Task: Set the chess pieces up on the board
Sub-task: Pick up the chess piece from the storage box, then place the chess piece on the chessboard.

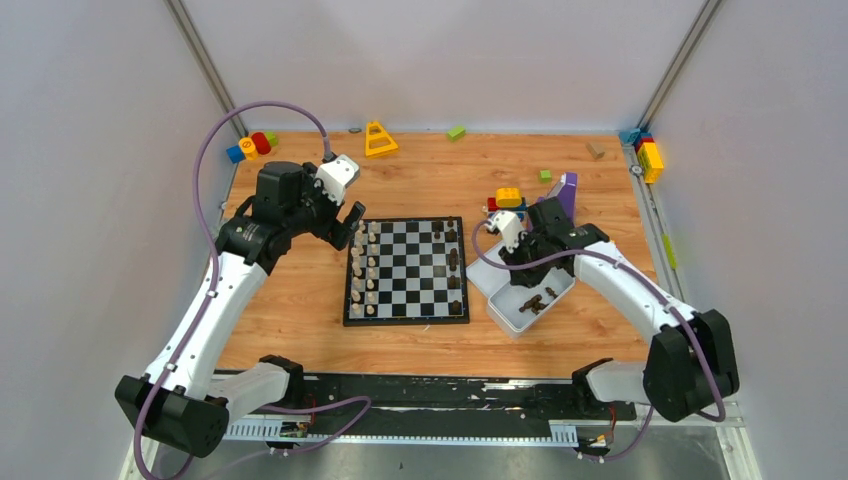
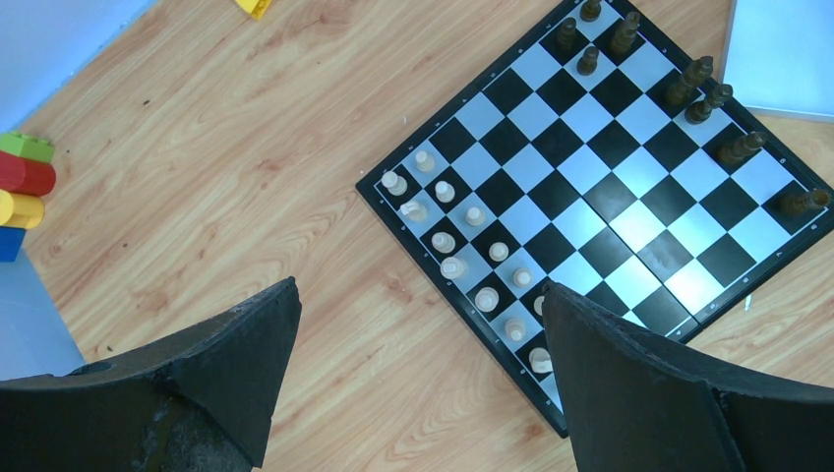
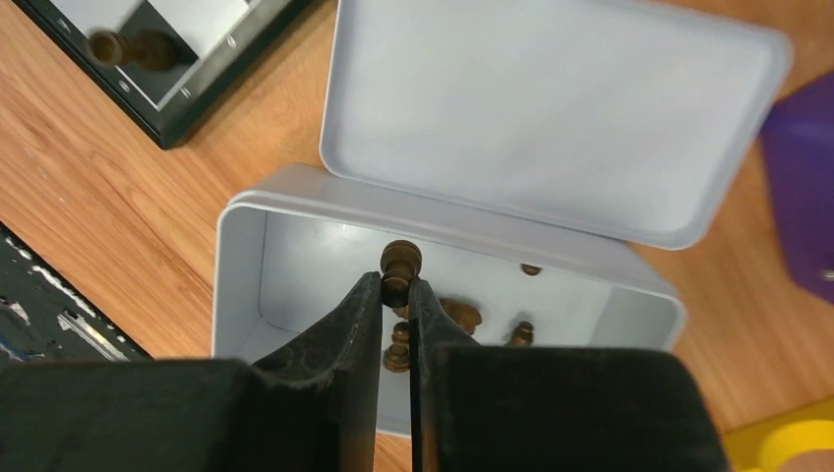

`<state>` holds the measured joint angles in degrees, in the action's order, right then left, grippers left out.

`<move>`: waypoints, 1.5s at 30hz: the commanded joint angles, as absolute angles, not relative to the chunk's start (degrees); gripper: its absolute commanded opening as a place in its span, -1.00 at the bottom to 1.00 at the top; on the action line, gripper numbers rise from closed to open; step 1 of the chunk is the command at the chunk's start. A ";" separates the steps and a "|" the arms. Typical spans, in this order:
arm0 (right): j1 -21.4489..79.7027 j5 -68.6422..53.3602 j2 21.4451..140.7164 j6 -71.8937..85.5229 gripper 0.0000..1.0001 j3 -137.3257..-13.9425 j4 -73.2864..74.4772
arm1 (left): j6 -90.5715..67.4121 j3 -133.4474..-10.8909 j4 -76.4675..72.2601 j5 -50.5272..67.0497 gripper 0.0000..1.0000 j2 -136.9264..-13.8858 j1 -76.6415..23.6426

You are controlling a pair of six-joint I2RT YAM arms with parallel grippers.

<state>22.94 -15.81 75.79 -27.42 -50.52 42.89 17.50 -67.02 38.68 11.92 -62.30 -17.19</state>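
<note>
The board lies mid-table. Cream chess pieces stand in its two left files, and several dark chess pieces stand along its right side. To the board's right a white tray holds more dark pieces. My right gripper hangs over the tray, shut on one dark piece held by its stem. My left gripper hovers wide open above the board's far left corner, holding nothing.
The tray's lid lies between tray and board. Toy blocks sit around the far edge: a yellow triangle, a red-yellow-blue stack, a green block, a yellow block and a purple object.
</note>
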 commanded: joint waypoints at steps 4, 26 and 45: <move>22.80 -18.89 72.83 -27.85 -1.00 -65.32 52.15 | 18.43 -66.75 36.57 12.44 1.00 -61.14 -16.79; 35.08 -18.90 112.64 -23.12 -0.99 -100.64 50.67 | 15.79 -67.59 37.38 10.97 1.00 -58.44 -16.73; 36.12 -16.81 122.27 -23.25 -0.99 -104.60 50.27 | 16.25 -66.73 36.53 11.01 1.00 -58.00 -16.68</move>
<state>35.83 -17.82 121.75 -23.62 -102.35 50.76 16.71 -67.00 38.33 11.03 -58.67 -17.19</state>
